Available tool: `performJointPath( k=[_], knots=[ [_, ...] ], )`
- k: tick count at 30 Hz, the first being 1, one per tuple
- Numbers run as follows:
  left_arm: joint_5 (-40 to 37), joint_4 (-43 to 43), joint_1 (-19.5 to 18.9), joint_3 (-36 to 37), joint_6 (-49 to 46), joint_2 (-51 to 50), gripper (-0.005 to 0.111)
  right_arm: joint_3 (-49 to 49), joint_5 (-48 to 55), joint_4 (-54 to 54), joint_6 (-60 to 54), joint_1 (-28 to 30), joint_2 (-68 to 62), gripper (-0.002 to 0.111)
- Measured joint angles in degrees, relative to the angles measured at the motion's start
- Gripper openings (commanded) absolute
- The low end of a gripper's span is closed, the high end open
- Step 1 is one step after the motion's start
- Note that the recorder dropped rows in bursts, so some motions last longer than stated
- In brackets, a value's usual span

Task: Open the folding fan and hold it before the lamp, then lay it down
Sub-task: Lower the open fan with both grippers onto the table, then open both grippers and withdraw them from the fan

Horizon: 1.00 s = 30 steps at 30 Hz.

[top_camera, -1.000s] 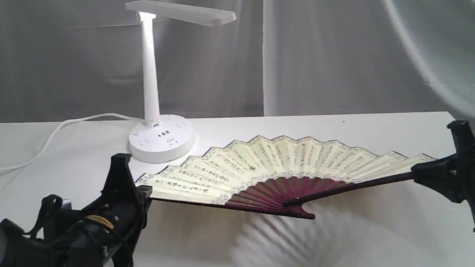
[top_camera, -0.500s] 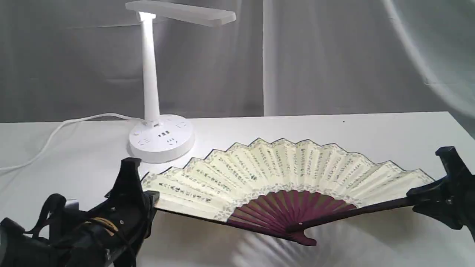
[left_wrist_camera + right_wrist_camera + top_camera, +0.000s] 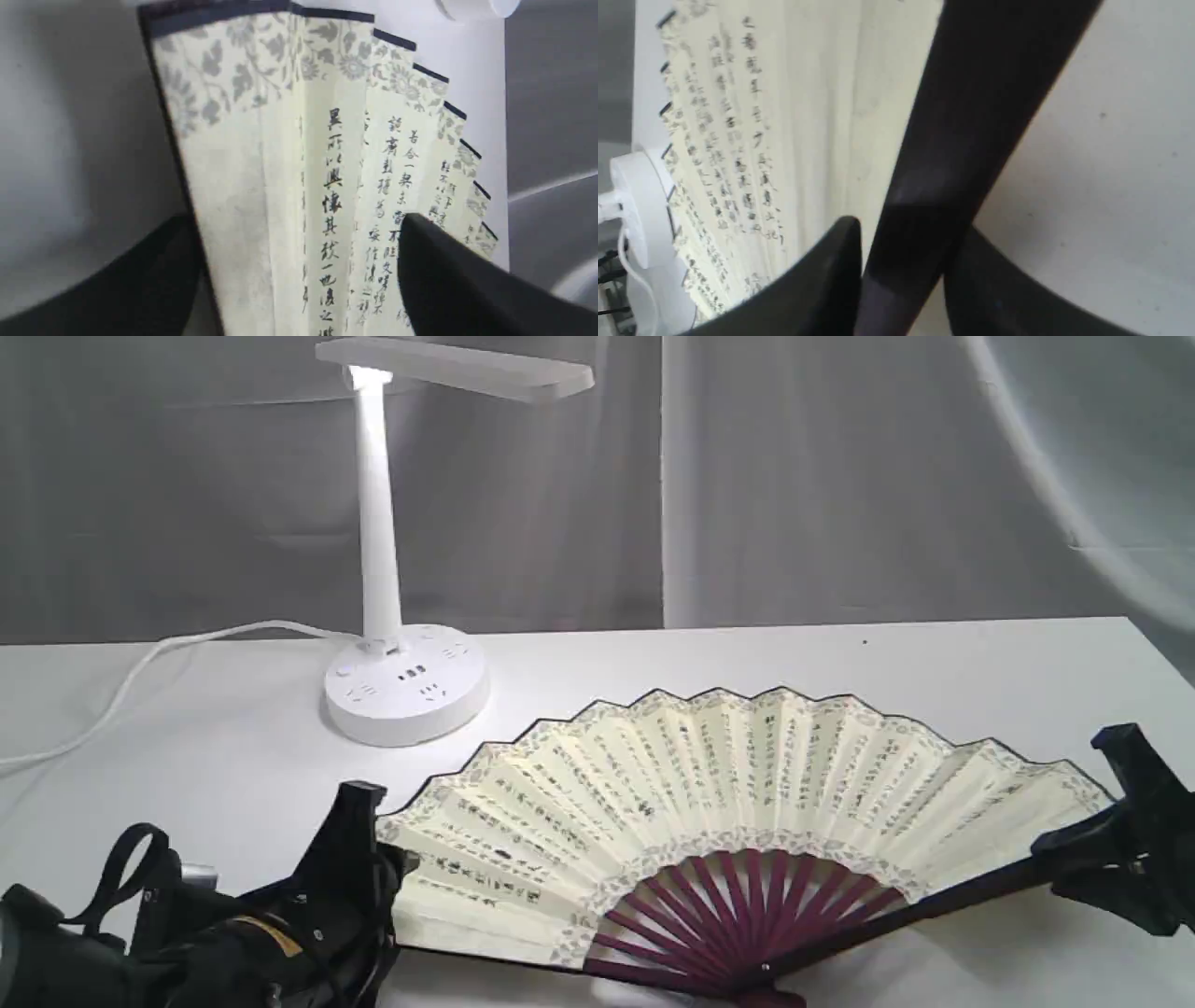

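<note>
Fan (image 3: pixel 728 775) is fully spread above worktop (image 3: pixel 840 658). Left end effector (image 3: pixel 299 224) and right end effector (image 3: pixel 910 233) are opening around its end guards. Lamp (image 3: pixel 383 569) is lit behind.

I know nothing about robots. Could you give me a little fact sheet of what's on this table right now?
Main object: folding fan, spread wide, calligraphy side facing the exterior camera
Being released by: left end effector opening around one outer guard, right end effector opening around the other
Light: white lamp, lit, upright behind the fan and apart from it
Surface: white table
Fan touching table: cannot tell
</note>
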<state>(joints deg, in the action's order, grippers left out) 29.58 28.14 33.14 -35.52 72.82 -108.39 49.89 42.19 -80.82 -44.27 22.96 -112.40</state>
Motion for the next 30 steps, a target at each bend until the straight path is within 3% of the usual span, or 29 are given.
performJointPath(
  k=[4, 7, 16, 23, 27, 30],
  knots=[
    [-0.1, 0.0, 0.0, 0.0, -4.1, -0.1, 0.064, 0.0, -0.5, 2.7, 0.6, 0.0, 0.0, 0.057],
    [-0.2, 0.0, 0.0, 0.0, -8.1, 0.3, 0.064, 0.0, -0.5, 5.2, 0.8, 0.0, 0.0, 0.062],
    [-1.4, 0.0, 0.0, 0.0, -16.0, 5.1, 0.064, 0.0, 0.2, 12.9, 1.0, 0.0, 2.5, 0.062],
    [-6.6, -1.0, 0.0, 0.0, -23.8, 7.5, 0.063, -0.1, 0.9, 17.8, 1.7, 0.0, 8.4, 0.056],
    [-9.1, -2.2, 0.0, 0.1, -29.3, 9.8, 0.057, -0.1, 2.7, 20.5, 1.8, -0.1, 12.0, 0.051],
    [-11.0, -2.5, 0.0, 0.1, -34.0, 11.8, 0.046, -0.1, 3.4, 22.2, 2.5, -0.2, 14.3, 0.047]
  ],
)
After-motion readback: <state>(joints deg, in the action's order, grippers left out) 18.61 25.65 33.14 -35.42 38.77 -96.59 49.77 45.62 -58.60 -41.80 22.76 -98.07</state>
